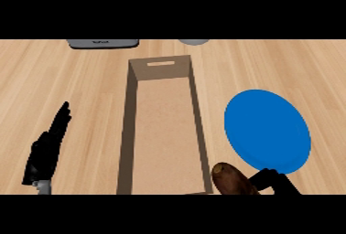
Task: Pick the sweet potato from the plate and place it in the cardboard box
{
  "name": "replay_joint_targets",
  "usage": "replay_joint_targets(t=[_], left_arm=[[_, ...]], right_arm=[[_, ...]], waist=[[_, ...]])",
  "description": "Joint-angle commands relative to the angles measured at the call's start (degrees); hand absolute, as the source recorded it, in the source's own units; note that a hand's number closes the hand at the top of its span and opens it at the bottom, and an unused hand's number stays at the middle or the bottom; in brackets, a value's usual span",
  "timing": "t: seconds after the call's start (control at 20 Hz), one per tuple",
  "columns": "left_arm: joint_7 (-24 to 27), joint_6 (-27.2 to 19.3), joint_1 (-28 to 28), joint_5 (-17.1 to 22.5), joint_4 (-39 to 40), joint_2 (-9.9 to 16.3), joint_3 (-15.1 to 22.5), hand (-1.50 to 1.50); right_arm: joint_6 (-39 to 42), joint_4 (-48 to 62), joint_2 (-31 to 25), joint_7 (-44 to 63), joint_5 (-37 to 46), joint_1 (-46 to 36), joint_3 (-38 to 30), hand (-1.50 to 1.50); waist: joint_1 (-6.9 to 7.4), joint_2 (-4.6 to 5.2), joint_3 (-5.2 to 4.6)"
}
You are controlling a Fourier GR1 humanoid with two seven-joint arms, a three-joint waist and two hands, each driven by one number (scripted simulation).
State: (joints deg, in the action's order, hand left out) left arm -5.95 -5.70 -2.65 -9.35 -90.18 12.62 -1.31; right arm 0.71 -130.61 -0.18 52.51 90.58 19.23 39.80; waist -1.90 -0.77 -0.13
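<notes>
Holding the sweet potato (pixel 232 179) at the surface's (pixel 67 82) near edge, the right robot hand (pixel 273 179) curls round it, between box (pixel 164 132) and blue plate (pixel 267 130). Left robot hand (pixel 46 151) rests open, fingers straight, near the left edge.

Blue plate (pixel 267 125), brown sweet potato (pixel 232 179)

I note a light wood-grain bench (pixel 67 82). On it rest an open cardboard box (pixel 164 137), lying between the left robot hand (pixel 46 151) and a blue plate (pixel 267 130), and a grey object (pixel 103 43) at the far edge.
</notes>
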Motion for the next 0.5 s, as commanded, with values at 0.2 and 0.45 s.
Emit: replay_joint_targets(t=[0.2, 0.45], left_arm=[[1.7, 2.8, -1.4, 1.2, -2.3, 0.7, 0.4, 0.00], [-1.1, 2.7, 4.2, 0.8, 1.2, 0.7, -0.1, 0.00]], right_arm=[[4.7, -7.6, 0.1, 8.6, 4.8, -12.9, 14.2, 1.50], [6.9, -5.4, -0.2, 13.5, 0.6, -22.2, 10.9, 1.50]], waist=[[2.57, 0.68, 0.03], [3.09, 1.21, -0.06]])
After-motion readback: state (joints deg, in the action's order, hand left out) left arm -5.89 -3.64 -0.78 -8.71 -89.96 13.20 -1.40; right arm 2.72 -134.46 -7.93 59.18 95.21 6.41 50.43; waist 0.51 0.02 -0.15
